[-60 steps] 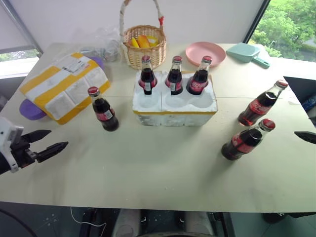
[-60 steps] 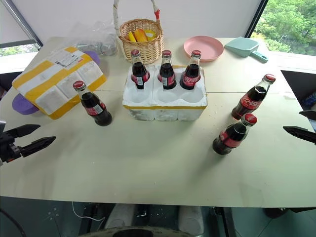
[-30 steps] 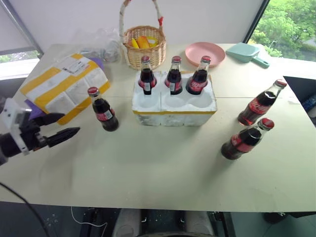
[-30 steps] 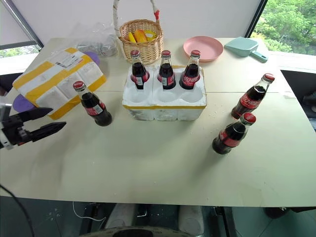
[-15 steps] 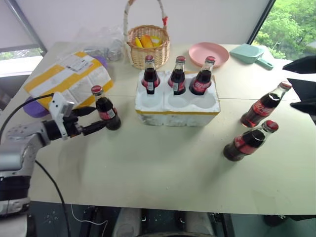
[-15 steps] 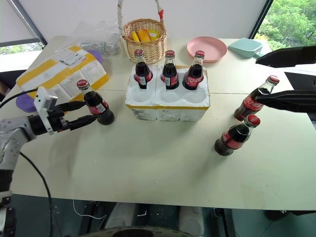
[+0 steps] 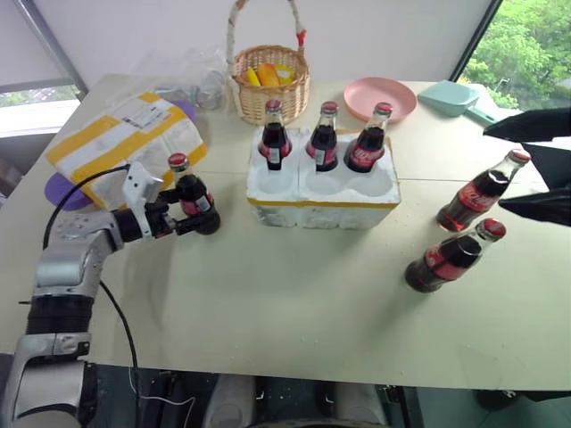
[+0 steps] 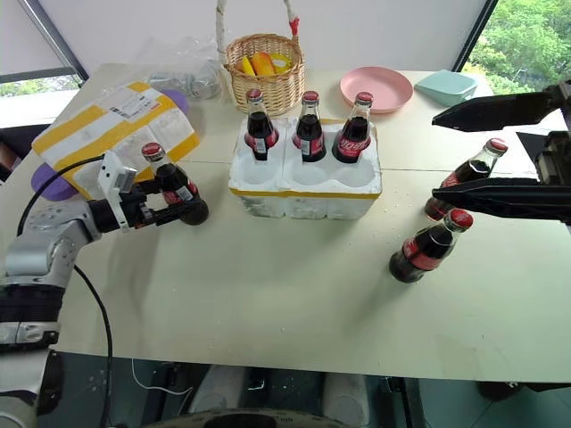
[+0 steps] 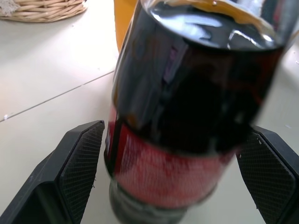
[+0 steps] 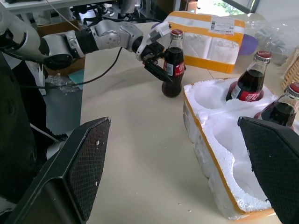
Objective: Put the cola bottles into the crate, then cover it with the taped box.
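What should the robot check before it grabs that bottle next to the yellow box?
1. Left gripper open: ok, fingers wide apart.
2. Bottle sits between its fingers: ok, one finger on each side.
3. Fingers already pressing the glass: cannot tell; small gaps seem to show.
4. Bottle upright on the table: ok.
5. Free wells in the crate: ok, the front row is empty; three bottles fill the back row.
6. Right gripper out of the way: ok, open near the two bottles on the right, far from the left one.
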Tool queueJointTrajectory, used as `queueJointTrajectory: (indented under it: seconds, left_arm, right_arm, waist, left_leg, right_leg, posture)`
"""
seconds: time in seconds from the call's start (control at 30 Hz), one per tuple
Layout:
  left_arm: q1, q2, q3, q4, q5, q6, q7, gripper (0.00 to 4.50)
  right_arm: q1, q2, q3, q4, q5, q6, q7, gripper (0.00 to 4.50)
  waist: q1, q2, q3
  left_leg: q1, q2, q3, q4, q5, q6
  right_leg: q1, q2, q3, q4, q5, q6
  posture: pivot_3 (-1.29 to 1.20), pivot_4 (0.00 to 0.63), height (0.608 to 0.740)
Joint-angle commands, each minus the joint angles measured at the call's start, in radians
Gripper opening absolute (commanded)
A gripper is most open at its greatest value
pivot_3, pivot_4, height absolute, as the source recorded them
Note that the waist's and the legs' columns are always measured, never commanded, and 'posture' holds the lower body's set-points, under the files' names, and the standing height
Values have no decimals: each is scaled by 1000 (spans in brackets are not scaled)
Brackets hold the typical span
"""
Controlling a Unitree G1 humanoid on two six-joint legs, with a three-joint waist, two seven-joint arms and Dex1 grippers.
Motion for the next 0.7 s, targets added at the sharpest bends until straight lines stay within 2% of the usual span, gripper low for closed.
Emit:
queueJointTrajectory:
  seconds: [0.03, 0.13, 0.17, 0.23, 0.27, 0.4, 0.53, 0.7]
  left_arm:
    - [-30, -8, -5, 15, 17, -36, -8, 4404]
    - [-40, -10, -5, 23, 10, -36, -22, 4404]
    - [-41, -8, -3, 23, 5, -32, -30, 3860]
    - [-39, -2, -2, 19, -2, -25, -49, 3076]
    - [-39, 1, -2, 18, -1, -23, -54, 2828]
    - [-46, 16, -4, -7, -5, 9, -70, 2864]
    - [-90, 68, 4, -93, -65, 111, -141, 2864]
    - [-249, 134, 12, -139, -146, 254, -231, 2864]
  right_arm:
    - [5, 11, -15, -23, 13, -17, -8, 4500]
    - [14, 18, -19, -32, 15, -16, -14, 4500]
    - [17, 20, -21, -35, 18, -15, -18, 4500]
    - [23, 24, -26, -40, 21, -14, -23, 4500]
    - [26, 26, -29, -42, 22, -14, -25, 4500]
    - [37, 39, -35, -49, 25, -20, -36, 4500]
    - [47, 56, -29, -52, 15, -33, -44, 4500]
    - [64, 75, -25, -49, 6, -52, -58, 4500]
  waist:
    - [0, 0, 0]
    - [-2, 0, 0]
    - [-1, 0, 0]
    - [-1, 0, 0]
    - [-1, -1, 0]
    - [0, -1, 0]
    - [-1, -3, 1]
    - [2, -10, 5]
  left_leg:
    - [0, 0, 0, 0, 0, 0]
    - [0, 0, 0, 0, 0, 0]
    - [0, 0, 0, 0, 0, 0]
    - [0, 0, 0, 0, 0, 0]
    - [0, 0, 0, 0, 0, 0]
    - [0, 0, 0, 1, 0, 0]
    - [-1, 0, 0, 1, 0, 0]
    - [-3, 1, -1, 5, 0, 0]
  right_leg:
    - [0, 0, 0, 0, 0, 0]
    - [0, 0, 0, 0, 0, 0]
    - [0, 0, 0, 0, 0, 0]
    - [0, 0, 0, 0, 0, 0]
    - [0, 0, 0, 0, 0, 0]
    - [0, 0, 0, 0, 0, 0]
    - [0, 0, 0, 1, 0, 0]
    - [-1, 1, 0, 3, 0, 0]
  posture:
    - [0, 150, 740]
    - [0, 150, 740]
    - [0, 150, 740]
    - [0, 150, 740]
    - [0, 150, 740]
    - [0, 150, 740]
    - [0, 150, 740]
    - [0, 150, 740]
